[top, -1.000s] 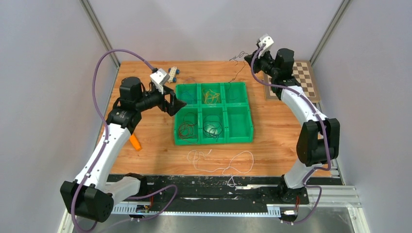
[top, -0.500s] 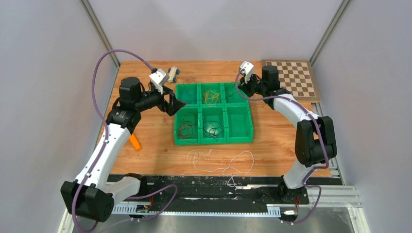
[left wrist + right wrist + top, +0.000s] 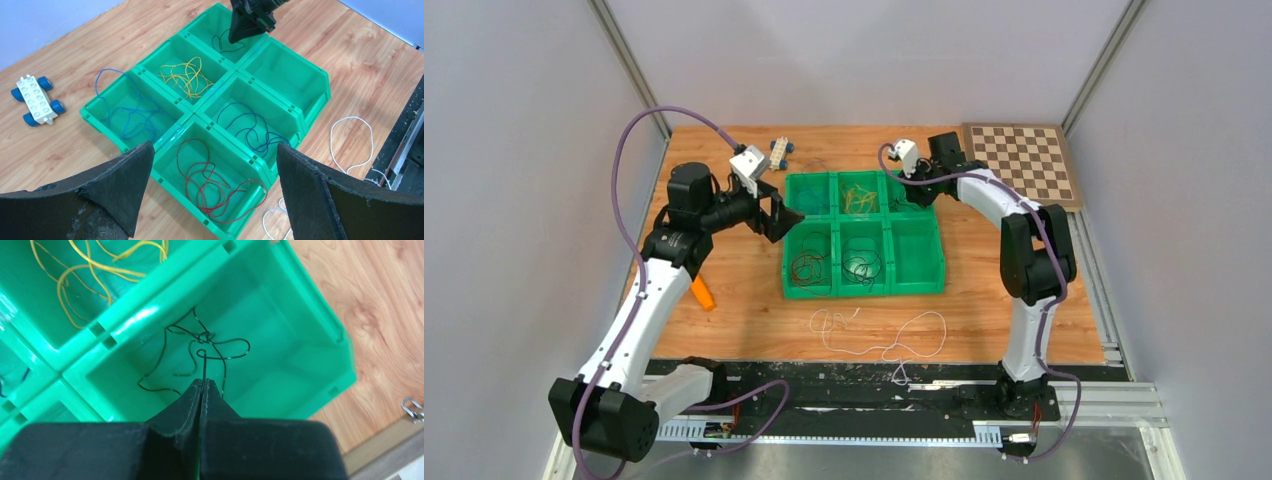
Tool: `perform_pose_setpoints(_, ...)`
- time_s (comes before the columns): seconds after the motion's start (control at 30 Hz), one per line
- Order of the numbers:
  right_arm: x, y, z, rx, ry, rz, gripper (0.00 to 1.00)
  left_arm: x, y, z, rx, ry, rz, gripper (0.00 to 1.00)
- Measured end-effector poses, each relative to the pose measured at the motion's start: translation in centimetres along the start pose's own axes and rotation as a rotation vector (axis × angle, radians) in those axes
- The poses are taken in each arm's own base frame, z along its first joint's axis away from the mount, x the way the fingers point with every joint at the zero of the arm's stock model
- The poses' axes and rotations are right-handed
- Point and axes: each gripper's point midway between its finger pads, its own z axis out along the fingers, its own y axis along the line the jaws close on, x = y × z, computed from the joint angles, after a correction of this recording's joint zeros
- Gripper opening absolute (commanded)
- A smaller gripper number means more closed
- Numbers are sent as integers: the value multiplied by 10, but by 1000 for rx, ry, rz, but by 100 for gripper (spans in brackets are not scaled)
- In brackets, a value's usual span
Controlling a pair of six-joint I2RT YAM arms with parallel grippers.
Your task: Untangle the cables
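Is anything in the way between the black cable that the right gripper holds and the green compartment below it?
Nothing visible. The right gripper is shut on the black cable, which hangs straight into the far right compartment. That compartment holds nothing else.

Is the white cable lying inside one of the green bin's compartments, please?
No, the white cable lies on the wooden table, outside the green bin.

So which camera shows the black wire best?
The right wrist view: the black wire is close and clear, pinched in the shut right claw. The left wrist view shows it small under that claw. From the top, it's too tiny.
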Motion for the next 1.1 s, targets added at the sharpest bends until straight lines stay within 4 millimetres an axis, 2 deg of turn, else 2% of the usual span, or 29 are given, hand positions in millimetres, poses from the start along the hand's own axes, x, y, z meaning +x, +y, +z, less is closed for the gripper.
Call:
perform_pose_setpoints(0.1,-8,4,10,-31,22,3,0,2,1,-1,-1,2,-3,100)
perform_pose_setpoints(0.17,-15,5,12,-42,24,6,8,2,1,-2,-1,2,0,100)
perform_pose_setpoints(0.3,-18,13,9,-78,42,26,40,4,-4,-2,34,4,14,100)
perform_pose_setpoints(0.43,-10,21,-6,-115,74,64,70,19,-24,-2,173,66,62,100)
perform_pose_setpoints(0.53,-17,20,-43,-123,44,103,84,37,-42,7,290,153,135,99)
perform_pose_setpoints(0.63,-36,19,-105,-99,-42,120,97,65,-81,16,449,239,240,96)
perform_pose_setpoints(0.73,-55,22,-169,-41,-151,107,100,96,-127,20,604,305,350,93)
perform_pose_setpoints(0.8,-63,32,-205,-13,-214,98,100,118,-157,22,700,351,420,92)
perform_pose_setpoints(0.87,-63,40,-227,1,-249,107,100,140,-180,25,776,403,471,92)
perform_pose_setpoints(0.97,-51,45,-241,3,-260,149,100,175,-210,31,860,494,541,92)
perform_pose_setpoints(1.1,-7,36,-242,29,-209,279,100,208,-234,46,893,566,611,88)
